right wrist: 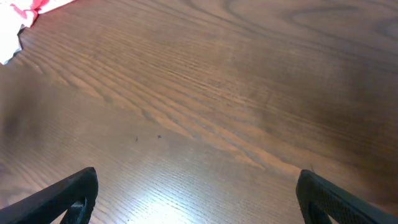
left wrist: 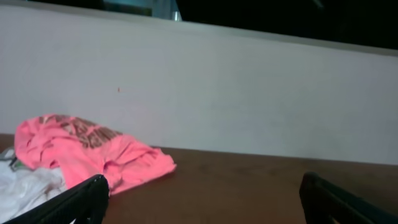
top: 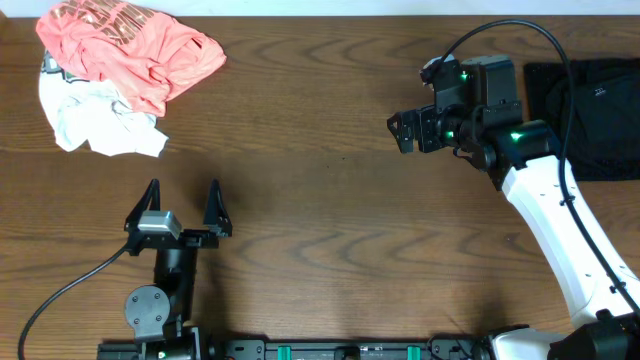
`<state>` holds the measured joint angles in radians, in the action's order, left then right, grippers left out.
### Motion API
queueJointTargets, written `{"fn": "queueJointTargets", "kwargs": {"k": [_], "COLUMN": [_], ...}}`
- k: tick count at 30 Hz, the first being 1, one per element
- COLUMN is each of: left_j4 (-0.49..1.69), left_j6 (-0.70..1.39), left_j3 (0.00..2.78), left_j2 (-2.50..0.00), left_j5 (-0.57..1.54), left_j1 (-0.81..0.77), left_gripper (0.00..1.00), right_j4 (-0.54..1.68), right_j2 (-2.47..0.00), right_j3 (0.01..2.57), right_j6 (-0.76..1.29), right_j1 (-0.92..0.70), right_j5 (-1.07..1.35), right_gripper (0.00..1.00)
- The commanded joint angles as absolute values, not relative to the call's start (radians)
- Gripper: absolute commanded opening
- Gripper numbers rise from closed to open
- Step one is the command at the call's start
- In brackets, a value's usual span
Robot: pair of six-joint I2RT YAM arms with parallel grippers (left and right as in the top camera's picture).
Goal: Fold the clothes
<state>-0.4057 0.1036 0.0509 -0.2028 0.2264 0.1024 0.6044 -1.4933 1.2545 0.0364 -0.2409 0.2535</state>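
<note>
The clothes, a flat pile of folded black garments [top: 600, 110], lie at the table's right edge, partly under the right arm's cable. My right gripper [top: 398, 132] is left of that pile, pointing left over bare wood, open and empty; its wrist view shows both fingers [right wrist: 68, 199] wide apart above the tabletop. My left gripper [top: 183, 195] is in the air near the front left, open, with nothing between its fingers [left wrist: 87, 199]. It points toward the back of the table.
A coral-pink printed shirt [top: 130, 45] is crumpled at the back left, lying over a white garment [top: 95, 125]; both also appear as the pink shirt [left wrist: 87, 149] and white garment [left wrist: 25, 186] ahead of the left gripper. The wooden table [top: 320, 230] stretches between the arms.
</note>
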Motion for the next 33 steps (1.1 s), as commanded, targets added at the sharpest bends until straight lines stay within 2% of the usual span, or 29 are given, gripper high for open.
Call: {"fn": "queueJointTargets", "kwargs": {"k": [1,11,18,33], "left_j4": [-0.344,-0.128,0.068,0.056], "left_j6": [0.097,0.043,0.031,0.042], "left_j3": [0.03,0.004,0.004,0.004], "left_j2": [-0.14,-0.001,-0.002,-0.005], "left_j5": [0.197,0.178,0.185,0.178], "left_j1": [0.098,0.093,0.093,0.093], "left_gripper": [0.98,0.98,0.98,0.98], "right_j4": [0.603,0.603,0.603,0.603], "right_j2": [-1.499,-1.499,-1.499,-1.499], "right_j3": [1.256,1.256,1.256,1.256], "right_j6": [0.021,0.02,0.021,0.021], "right_j1": [-0.249,-0.249,-0.249,-0.249], "right_j5": [0.25,0.25,0.25,0.25], "right_gripper": [0.99,0.99,0.99,0.99]}}
